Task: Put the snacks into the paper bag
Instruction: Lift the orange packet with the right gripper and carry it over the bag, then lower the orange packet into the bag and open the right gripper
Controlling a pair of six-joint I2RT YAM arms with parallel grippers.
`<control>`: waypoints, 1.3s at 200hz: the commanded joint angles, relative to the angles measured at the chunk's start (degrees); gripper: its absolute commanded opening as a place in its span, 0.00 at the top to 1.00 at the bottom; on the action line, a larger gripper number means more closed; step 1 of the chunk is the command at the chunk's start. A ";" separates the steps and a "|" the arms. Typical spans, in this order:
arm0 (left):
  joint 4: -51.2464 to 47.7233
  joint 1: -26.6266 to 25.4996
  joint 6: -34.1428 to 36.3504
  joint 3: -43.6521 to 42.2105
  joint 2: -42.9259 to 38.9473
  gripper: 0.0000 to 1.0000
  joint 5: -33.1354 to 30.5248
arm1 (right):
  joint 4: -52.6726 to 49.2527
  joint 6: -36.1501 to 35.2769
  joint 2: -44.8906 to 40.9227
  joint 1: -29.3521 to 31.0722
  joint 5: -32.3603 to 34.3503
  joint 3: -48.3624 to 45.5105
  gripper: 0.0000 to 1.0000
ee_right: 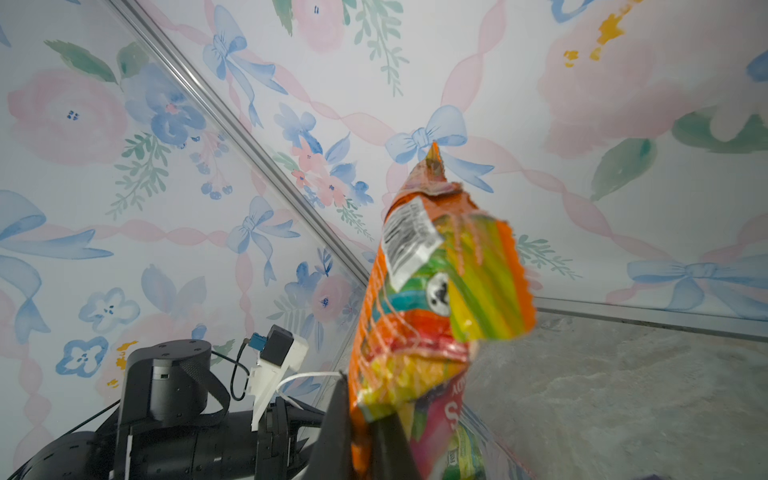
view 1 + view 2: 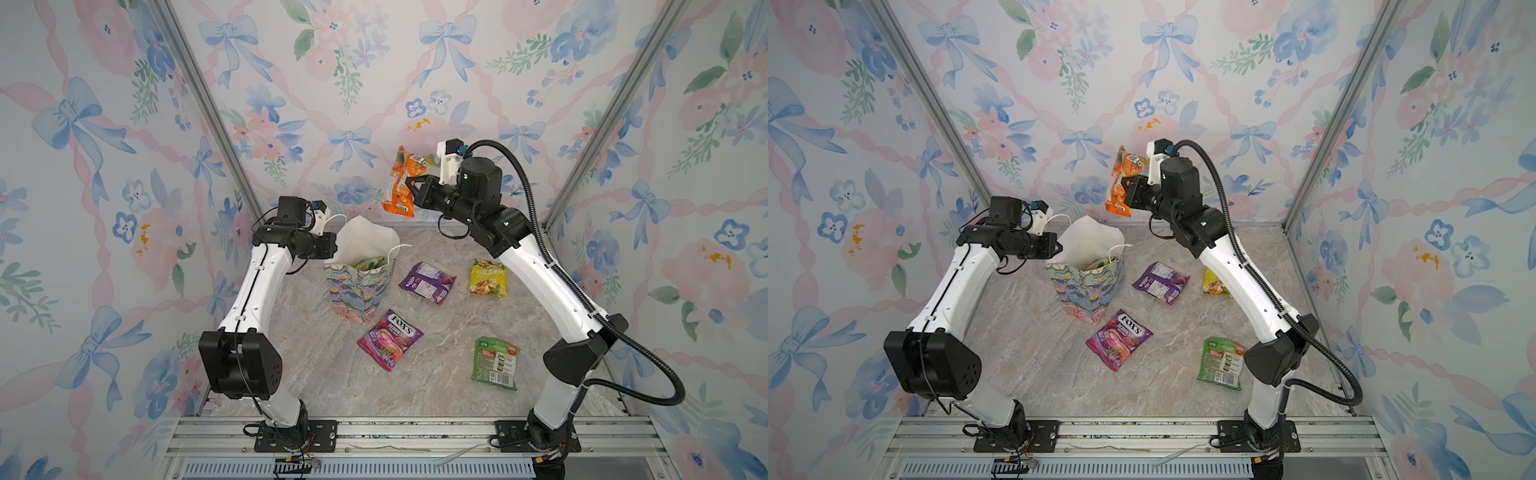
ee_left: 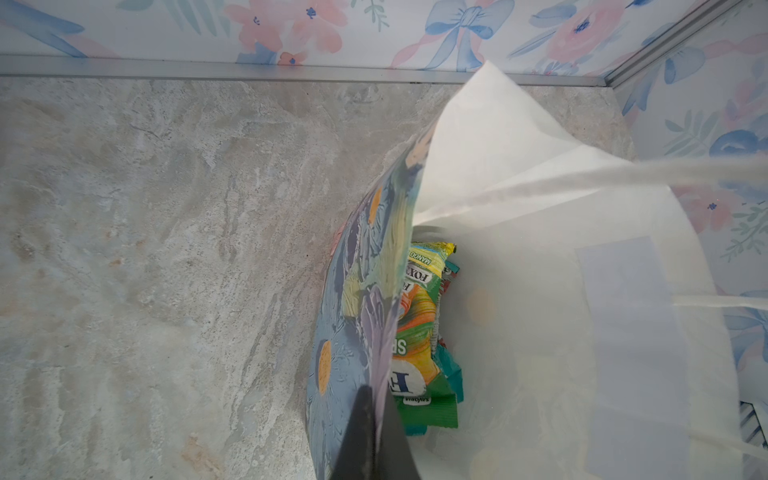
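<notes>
The flowered paper bag [image 2: 358, 291] [image 2: 1086, 291] stands upright at the back left of the table, its mouth open. My left gripper [image 2: 333, 249] [image 2: 1058, 248] [image 3: 380, 424] is shut on its left wall, one finger outside and one inside. Green, yellow and teal snacks [image 3: 424, 332] [image 2: 368, 262] lie inside. My right gripper [image 2: 409, 183] [image 2: 1126, 183] [image 1: 363, 432] is shut on an orange packet [image 2: 400, 183] [image 2: 1118, 183] [image 1: 436, 291], held in the air above and to the right of the bag's mouth.
On the table lie a purple packet [image 2: 428, 282] [image 2: 1160, 281], a yellow packet [image 2: 488, 277] [image 2: 1213, 286] partly behind the right arm, a purple FOX'S packet [image 2: 390, 338] [image 2: 1119, 338] and a green packet [image 2: 495, 362] [image 2: 1221, 361]. Flowered walls close in three sides.
</notes>
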 commanded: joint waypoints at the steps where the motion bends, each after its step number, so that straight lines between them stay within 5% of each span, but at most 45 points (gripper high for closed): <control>1: -1.52 0.51 0.59 -0.92 -0.92 1.00 0.32 | -1.11 -0.89 1.90 2.56 -2.66 4.53 1.00; 140: -1.56 0.55 0.60 -0.96 -1.11 1.00 0.35 | 8.08 5.34 -6.68 6.34 -1.76 -18.71 1.00; 260: -1.47 0.48 0.60 -1.00 -1.45 1.00 0.21 | 6.99 7.71 3.48 6.81 -5.57 -8.56 1.00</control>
